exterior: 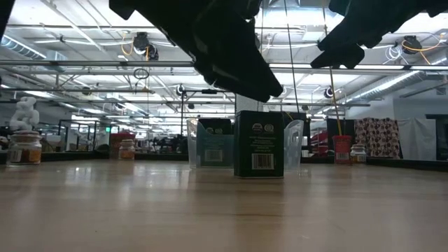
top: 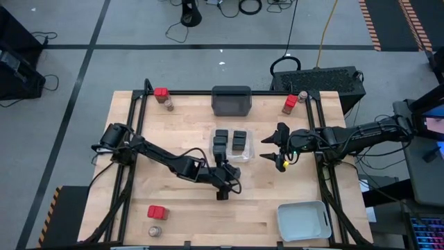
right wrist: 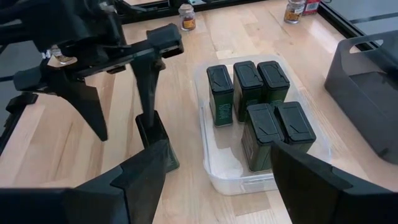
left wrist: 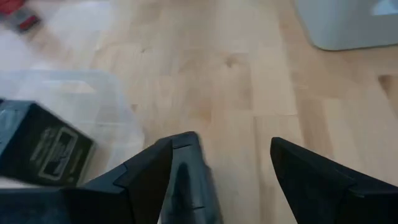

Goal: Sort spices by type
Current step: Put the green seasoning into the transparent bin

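Note:
A clear tray (top: 244, 157) at the table's middle holds several black boxes (right wrist: 261, 102), standing upright. One more black box (right wrist: 157, 142) stands alone on the wood just near of the tray (exterior: 260, 143). My left gripper (top: 222, 185) hangs open over this box, one finger (right wrist: 147, 87) coming down at its top. My right gripper (top: 266, 148) hovers open to the right of the tray and touches nothing. Red-topped blocks (top: 161, 92) (top: 290, 103) (top: 157, 212) and round jars (top: 168, 104) (top: 302, 95) (top: 154, 230) stand near three table corners. My left gripper (right wrist: 124, 124) is open, pointing down from above. One fingertip stands right at the top of the lone black box (right wrist: 149, 119), and I cannot tell whether it touches. The box stands upright on the table by its base.
A dark grey tray (top: 231, 101) sits at the far edge, and a pale grey tray (top: 303, 221) at the near right corner. Black rails (top: 139, 132) (top: 322, 160) run along both sides. Bare wood lies between the lone box and the pale grey tray.

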You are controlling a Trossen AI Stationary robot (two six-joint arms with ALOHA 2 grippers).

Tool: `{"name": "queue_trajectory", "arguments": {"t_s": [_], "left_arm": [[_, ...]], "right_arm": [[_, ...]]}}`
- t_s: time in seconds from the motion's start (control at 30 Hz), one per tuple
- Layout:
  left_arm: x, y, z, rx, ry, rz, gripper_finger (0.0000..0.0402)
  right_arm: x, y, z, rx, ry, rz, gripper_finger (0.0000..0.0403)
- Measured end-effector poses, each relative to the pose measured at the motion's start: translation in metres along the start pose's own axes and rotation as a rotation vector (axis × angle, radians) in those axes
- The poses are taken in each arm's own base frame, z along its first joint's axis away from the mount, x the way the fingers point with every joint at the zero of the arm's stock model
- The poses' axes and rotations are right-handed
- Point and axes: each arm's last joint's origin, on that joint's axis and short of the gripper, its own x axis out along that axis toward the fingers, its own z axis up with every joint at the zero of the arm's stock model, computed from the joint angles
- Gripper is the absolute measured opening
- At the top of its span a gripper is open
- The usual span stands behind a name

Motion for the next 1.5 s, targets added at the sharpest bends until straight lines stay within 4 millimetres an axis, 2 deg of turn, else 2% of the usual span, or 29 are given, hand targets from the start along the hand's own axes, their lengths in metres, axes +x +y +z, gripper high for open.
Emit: {"name": "queue_trajectory", "arguments": {"t_s": [0.37, 0.63, 1.03, 1.5], "left_arm": [[0.000, 0.005, -0.002, -0.003, 0.013, 0.113, 0.0276], [0.000, 0.005, -0.003, -0.026, 0.021, 0.116, 0.0276], [0.021, 0.003, -0.020, -0.041, 0.058, 0.137, 0.0276], [0.022, 0.004, -0.021, -0.039, 0.064, 0.130, 0.0276]], "right_arm": [[0.000, 0.000, 0.000, 0.002, 0.000, 0.000, 0.0263], [0.000, 0.000, 0.000, 0.002, 0.000, 0.000, 0.0263], [0.000, 0.000, 0.000, 0.002, -0.001, 0.001, 0.0263], [0.000, 0.000, 0.000, 0.002, 0.000, 0.001, 0.0263]]}}
